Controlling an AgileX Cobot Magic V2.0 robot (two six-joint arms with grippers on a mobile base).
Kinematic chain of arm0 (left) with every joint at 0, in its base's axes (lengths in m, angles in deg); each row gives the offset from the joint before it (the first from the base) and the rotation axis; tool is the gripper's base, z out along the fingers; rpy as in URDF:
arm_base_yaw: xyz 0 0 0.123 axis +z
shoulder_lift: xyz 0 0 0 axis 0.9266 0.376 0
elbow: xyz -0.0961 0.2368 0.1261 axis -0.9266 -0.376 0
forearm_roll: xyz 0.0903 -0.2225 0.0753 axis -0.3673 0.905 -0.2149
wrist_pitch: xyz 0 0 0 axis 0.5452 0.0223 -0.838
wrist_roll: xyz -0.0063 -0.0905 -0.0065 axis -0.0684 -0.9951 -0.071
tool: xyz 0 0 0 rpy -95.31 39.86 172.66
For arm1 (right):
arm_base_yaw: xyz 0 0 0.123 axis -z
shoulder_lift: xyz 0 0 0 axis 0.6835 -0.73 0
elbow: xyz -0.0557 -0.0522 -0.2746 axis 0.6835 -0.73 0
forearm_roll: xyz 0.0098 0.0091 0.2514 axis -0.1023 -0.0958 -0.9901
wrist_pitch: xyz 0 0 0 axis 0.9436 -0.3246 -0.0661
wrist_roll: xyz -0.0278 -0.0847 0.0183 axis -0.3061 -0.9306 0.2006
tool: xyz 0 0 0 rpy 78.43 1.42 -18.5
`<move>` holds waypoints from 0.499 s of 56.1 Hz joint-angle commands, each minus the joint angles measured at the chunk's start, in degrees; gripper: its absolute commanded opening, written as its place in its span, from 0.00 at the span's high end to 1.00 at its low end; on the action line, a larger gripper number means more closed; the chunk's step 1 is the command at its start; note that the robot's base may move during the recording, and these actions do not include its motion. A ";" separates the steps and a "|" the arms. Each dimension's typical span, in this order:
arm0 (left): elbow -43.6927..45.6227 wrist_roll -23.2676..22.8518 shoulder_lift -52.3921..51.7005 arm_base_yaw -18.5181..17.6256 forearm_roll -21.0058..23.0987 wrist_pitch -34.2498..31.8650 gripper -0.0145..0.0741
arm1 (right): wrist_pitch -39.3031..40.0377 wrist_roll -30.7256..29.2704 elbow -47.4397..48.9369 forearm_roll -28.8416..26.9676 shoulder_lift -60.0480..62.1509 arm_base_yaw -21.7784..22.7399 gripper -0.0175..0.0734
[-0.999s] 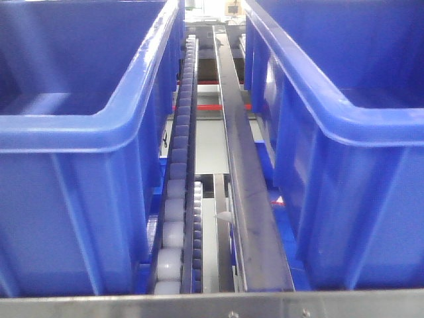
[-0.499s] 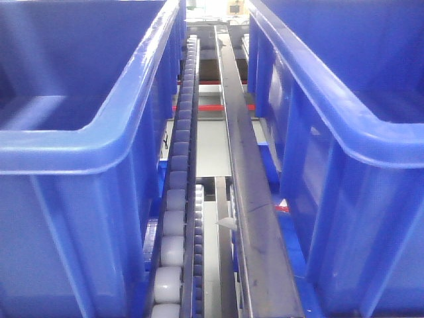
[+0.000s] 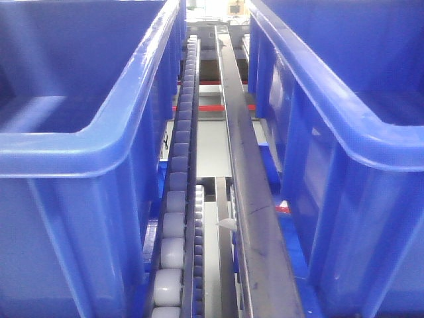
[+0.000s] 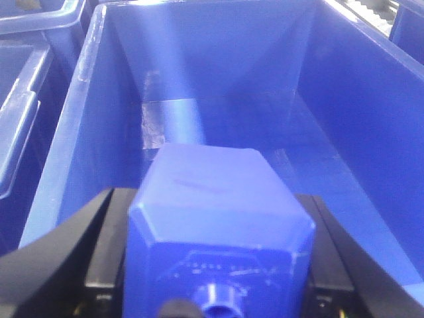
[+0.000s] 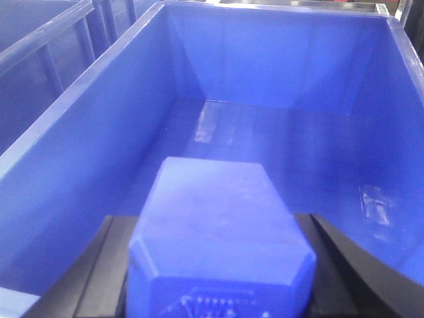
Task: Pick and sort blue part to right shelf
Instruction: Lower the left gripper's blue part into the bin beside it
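Left gripper (image 4: 209,202): closed on a blue part (image 4: 212,179), with a black finger (image 4: 99,245) tight against each side.
Blue part, left wrist view: hangs over the inside of a blue bin (image 4: 66,146), towards its near end.
Bin floor: a pale scuffed patch (image 4: 156,126) lies beyond the part, near the far wall.
Neighbour: paler crates (image 4: 26,79) stand just left of this bin.
Right gripper (image 5: 211,222): clamped on a second blue part (image 5: 215,192), with dark fingers (image 5: 99,265) flanking it.
Second blue part, right wrist view: sits over the inside of another blue bin (image 5: 86,112), at its near end.
That bin's floor: pale scuffs (image 5: 205,126) lie towards the far wall.
Front view, landmark: a roller track (image 3: 179,165) runs away from the camera.
Left-hand bin (image 3: 86,142): just left of the track.
Metal rail (image 3: 245,165): just right of the track, running alongside it.
Right-hand bin (image 3: 344,119): right of the track, beyond the rail.
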 commanded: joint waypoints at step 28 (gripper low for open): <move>18.53 -0.06 31.88 -0.28 6.77 -5.12 0.46 | 5.38 -0.48 1.55 2.02 -1.01 0.19 0.67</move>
